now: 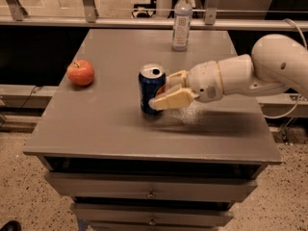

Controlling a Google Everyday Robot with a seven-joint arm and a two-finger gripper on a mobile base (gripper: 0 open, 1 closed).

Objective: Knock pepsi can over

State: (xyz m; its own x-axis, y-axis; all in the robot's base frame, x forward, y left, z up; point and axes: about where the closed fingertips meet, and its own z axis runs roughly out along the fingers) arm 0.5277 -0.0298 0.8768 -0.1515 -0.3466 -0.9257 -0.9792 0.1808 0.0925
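The pepsi can [150, 88], dark blue with a silver top, stands upright near the middle of the grey table [110, 129]. My gripper [163, 89] reaches in from the right at the can's right side. Its fingers are closing around the can. The near finger [171, 100] lies across the can's lower front right and touches it. The far finger [176, 76] sits just behind the can's right edge. The white arm [255, 73] extends off to the right.
A red apple [81, 72] lies at the table's left side. A clear plastic water bottle [181, 20] stands at the back edge. Behind the table runs a metal railing [86, 4]. Drawers [151, 194] sit below the tabletop.
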